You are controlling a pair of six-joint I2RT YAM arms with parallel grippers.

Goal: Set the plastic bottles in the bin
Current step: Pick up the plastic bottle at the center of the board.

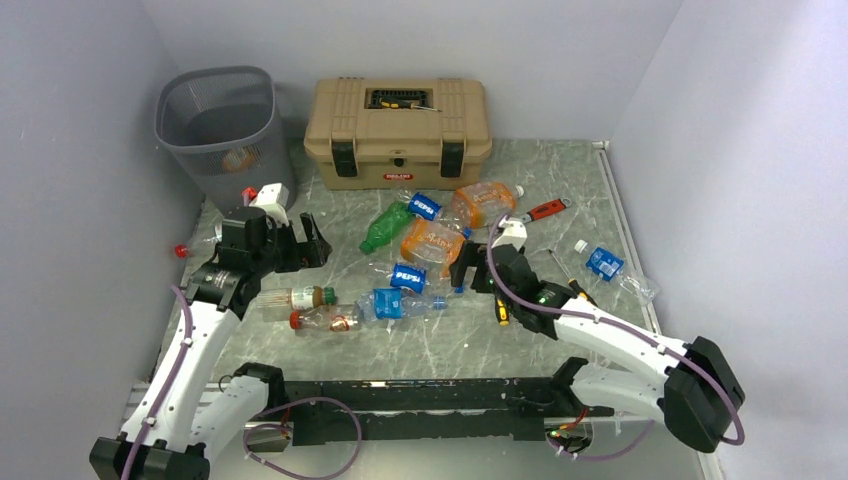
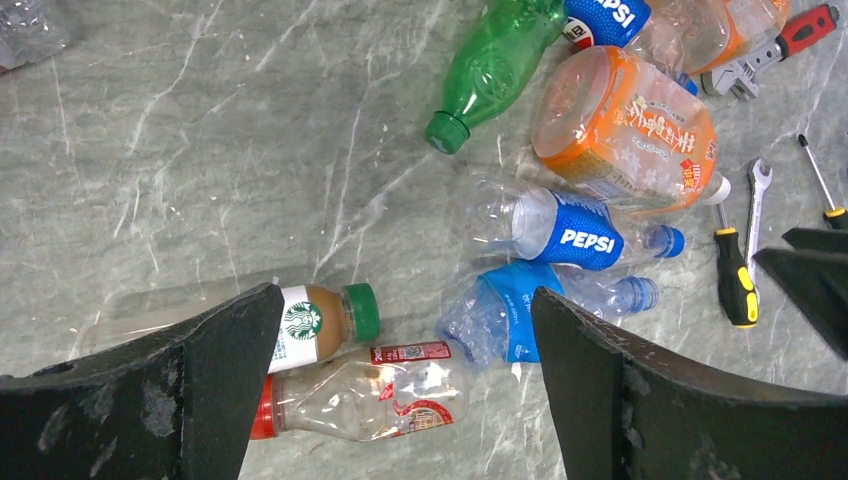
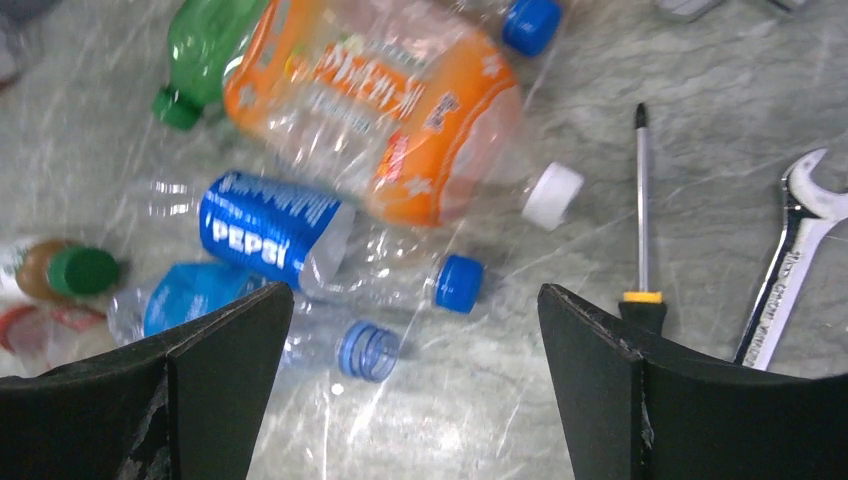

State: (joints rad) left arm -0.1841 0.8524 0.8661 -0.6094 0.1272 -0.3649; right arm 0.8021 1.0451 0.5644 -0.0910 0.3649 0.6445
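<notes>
One green bottle [image 1: 385, 228] lies diagonally, cap pointing near-left.

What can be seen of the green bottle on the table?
The green bottle is see-through green plastic, with a green cap on and no label visible. It lies on its side on the grey marbled table, cap toward the near left. Its base seems to touch a Pepsi bottle; the big orange bottle lies close beside it.

The bin [image 1: 216, 125] stands far left on the tabletop [image 1: 450, 345], beside the toolbox [image 1: 397, 130], with one bottle [image 1: 240, 158] inside. More bottles [image 1: 432, 240] lie scattered between the left hand [image 1: 300, 245] and right hand [image 1: 468, 268], both empty.
</notes>
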